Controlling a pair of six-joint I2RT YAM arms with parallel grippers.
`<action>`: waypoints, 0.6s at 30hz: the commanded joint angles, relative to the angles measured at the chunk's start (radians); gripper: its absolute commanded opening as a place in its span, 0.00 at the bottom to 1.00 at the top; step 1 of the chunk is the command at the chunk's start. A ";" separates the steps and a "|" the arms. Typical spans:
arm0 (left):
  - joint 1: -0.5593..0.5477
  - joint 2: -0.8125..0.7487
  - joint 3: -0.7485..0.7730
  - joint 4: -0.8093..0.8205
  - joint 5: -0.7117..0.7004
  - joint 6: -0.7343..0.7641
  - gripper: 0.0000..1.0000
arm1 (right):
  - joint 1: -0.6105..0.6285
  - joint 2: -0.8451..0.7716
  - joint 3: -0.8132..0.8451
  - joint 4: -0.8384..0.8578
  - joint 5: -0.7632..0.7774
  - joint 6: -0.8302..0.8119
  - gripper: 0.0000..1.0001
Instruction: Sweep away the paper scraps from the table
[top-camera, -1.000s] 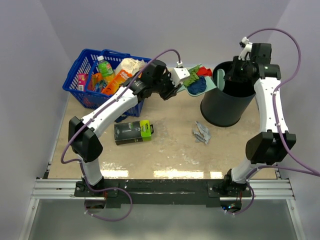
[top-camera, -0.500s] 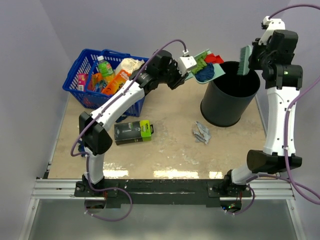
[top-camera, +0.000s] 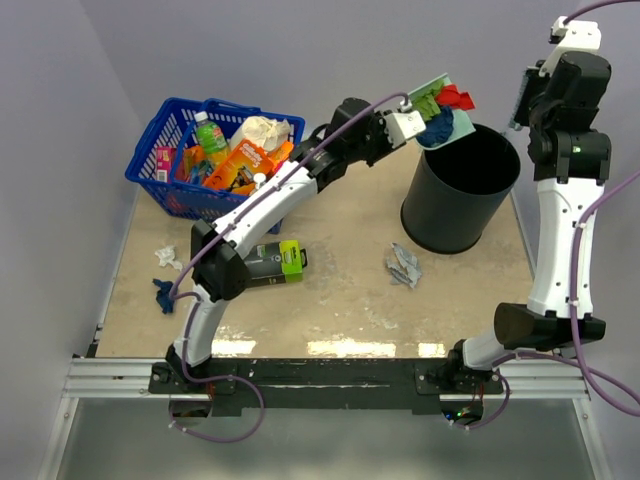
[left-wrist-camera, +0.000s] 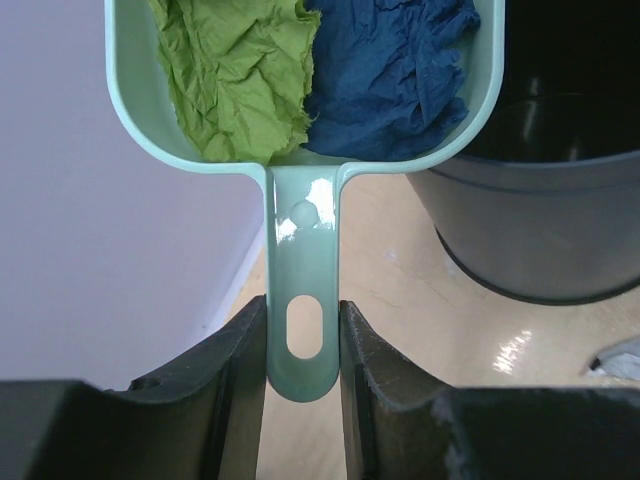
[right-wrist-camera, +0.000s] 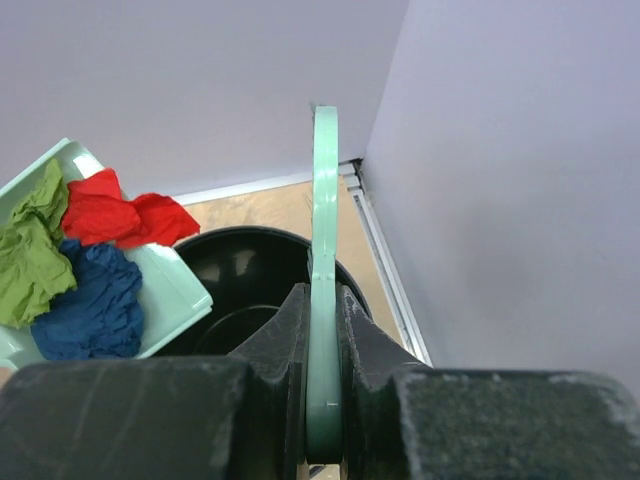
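Note:
My left gripper (top-camera: 408, 122) (left-wrist-camera: 303, 345) is shut on the handle of the teal dustpan (top-camera: 432, 97) (left-wrist-camera: 303, 215) and holds it raised and tilted over the left rim of the black bin (top-camera: 462, 200). The pan holds an olive green scrap (left-wrist-camera: 240, 70), a dark blue scrap (left-wrist-camera: 390, 60) and a red scrap (right-wrist-camera: 115, 215). My right gripper (top-camera: 527, 100) (right-wrist-camera: 322, 320) is shut on the teal brush (right-wrist-camera: 323, 200), held high above the bin's right side. A whitish-grey scrap (top-camera: 403, 266) lies on the table (top-camera: 340, 300) in front of the bin. A whitish scrap (top-camera: 165, 257) and a dark blue scrap (top-camera: 163, 296) lie at the table's left edge.
A blue plastic basket (top-camera: 160, 150) full of groceries stands at the back left. A green-and-black box (top-camera: 267, 264) lies left of the table's middle, next to my left arm. Grey walls close in the back and both sides.
My left arm has lifted the loaded dustpan up and to the right, over the bin's rim. My right arm has raised the brush higher. Two scraps at the left edge now show.

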 joint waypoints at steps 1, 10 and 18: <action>-0.035 0.008 0.049 0.174 -0.100 0.142 0.00 | -0.007 0.004 0.053 0.091 0.060 0.001 0.00; -0.072 0.020 -0.003 0.394 -0.224 0.417 0.00 | -0.019 0.002 0.048 0.104 0.081 -0.021 0.00; -0.113 0.005 -0.197 0.605 -0.256 1.034 0.00 | -0.022 0.034 0.080 0.095 0.057 -0.005 0.00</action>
